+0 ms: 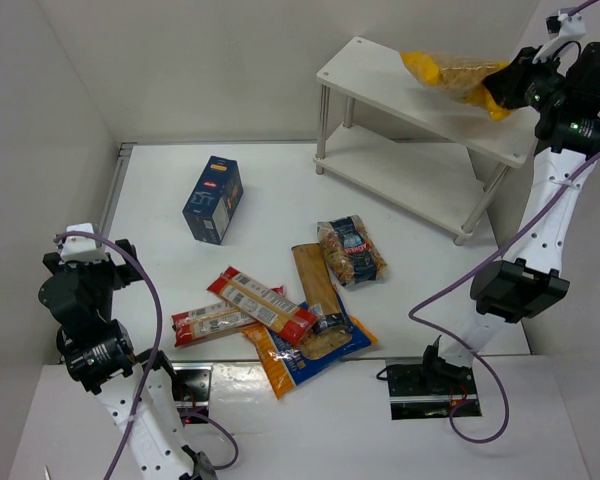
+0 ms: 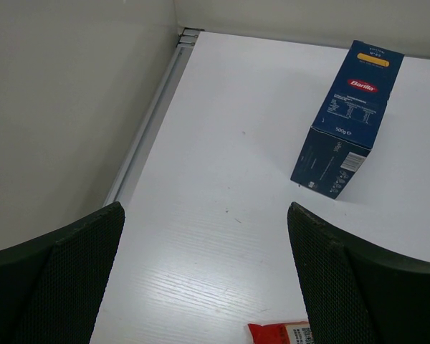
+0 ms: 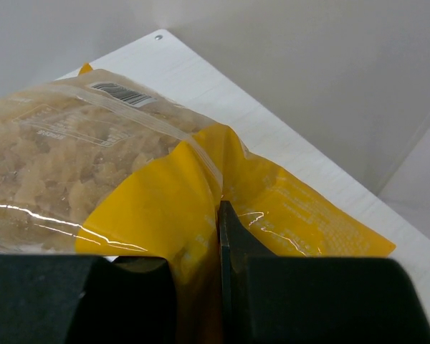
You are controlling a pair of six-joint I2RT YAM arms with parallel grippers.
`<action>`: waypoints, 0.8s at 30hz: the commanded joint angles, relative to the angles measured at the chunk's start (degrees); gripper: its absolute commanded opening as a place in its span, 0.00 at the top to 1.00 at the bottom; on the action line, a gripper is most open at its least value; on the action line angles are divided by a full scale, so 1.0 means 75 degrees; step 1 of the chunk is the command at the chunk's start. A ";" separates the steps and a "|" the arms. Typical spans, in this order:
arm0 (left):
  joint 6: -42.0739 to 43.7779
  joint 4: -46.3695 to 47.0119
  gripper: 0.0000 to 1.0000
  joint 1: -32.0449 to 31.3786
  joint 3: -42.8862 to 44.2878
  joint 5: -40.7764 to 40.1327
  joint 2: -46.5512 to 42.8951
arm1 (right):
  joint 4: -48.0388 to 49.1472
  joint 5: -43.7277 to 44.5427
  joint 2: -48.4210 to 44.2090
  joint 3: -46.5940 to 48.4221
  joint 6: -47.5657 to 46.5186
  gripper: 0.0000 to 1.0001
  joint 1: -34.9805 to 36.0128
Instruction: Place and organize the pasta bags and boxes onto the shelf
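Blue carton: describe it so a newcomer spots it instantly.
From the white shelf at far right, look left across the table. The dark blue Barilla carton sits alone, away from the heap of packs. Unlike them, it is a thick-sided box.

The white two-tier shelf stands at the far right of the bench. A yellow bag with a clear window slants over its top tier, one end pinched in the right tool. A dark blue carton lies flat, well apart. Near the front, red-and-white spaghetti packs overlap an orange-and-blue bag, with a small clear bag just beside them.
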 commanded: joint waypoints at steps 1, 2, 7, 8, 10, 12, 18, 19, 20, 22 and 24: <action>0.0042 0.0235 0.00 0.0064 0.0056 0.0125 0.0028 | 0.0684 -0.0881 -0.0032 0.0817 0.0319 1.00 -0.0119; 0.0042 0.0235 0.00 0.0064 0.0056 0.0125 0.0028 | 0.0684 -0.0882 0.0038 0.0818 0.0319 1.00 -0.0120; 0.0042 0.0235 0.00 0.0064 0.0056 0.0195 0.0028 | 0.0427 -0.0882 0.0121 0.0818 -0.0055 1.00 -0.0120; 0.0112 0.0235 0.00 0.0064 0.0056 0.0195 0.0028 | 0.0426 -0.0882 0.0121 0.0818 -0.0125 1.00 -0.0120; 0.0113 0.0235 0.00 0.0064 0.0056 0.0195 0.0028 | 0.0345 -0.0882 0.0121 0.0619 -0.0254 1.00 -0.0120; 0.0113 0.0235 0.00 0.0064 0.0056 0.0195 0.0028 | 0.0344 -0.0800 0.0051 0.0409 -0.0359 1.00 -0.0120; 0.0113 0.0235 0.00 0.0064 0.0056 0.0195 0.0028 | 0.0075 -0.0496 -0.0102 0.0114 -0.0898 1.00 -0.0120; 0.0113 0.0235 0.00 0.0064 0.0056 0.0195 0.0028 | 0.0005 -0.0495 -0.0102 0.0045 -0.0969 1.00 -0.0120; 0.0113 0.0235 0.00 0.0064 0.0056 0.0195 0.0028 | -0.0123 -0.0495 -0.0102 0.0044 -0.1097 1.00 -0.0120; 0.0113 0.0235 0.00 0.0064 0.0056 0.0195 0.0028 | -0.0195 -0.0426 -0.0102 -0.0037 -0.1273 1.00 -0.0120; 0.0113 0.0235 0.00 0.0064 0.0056 0.0195 -0.0042 | -0.0265 -0.0425 -0.0171 -0.0236 -0.1344 1.00 -0.0120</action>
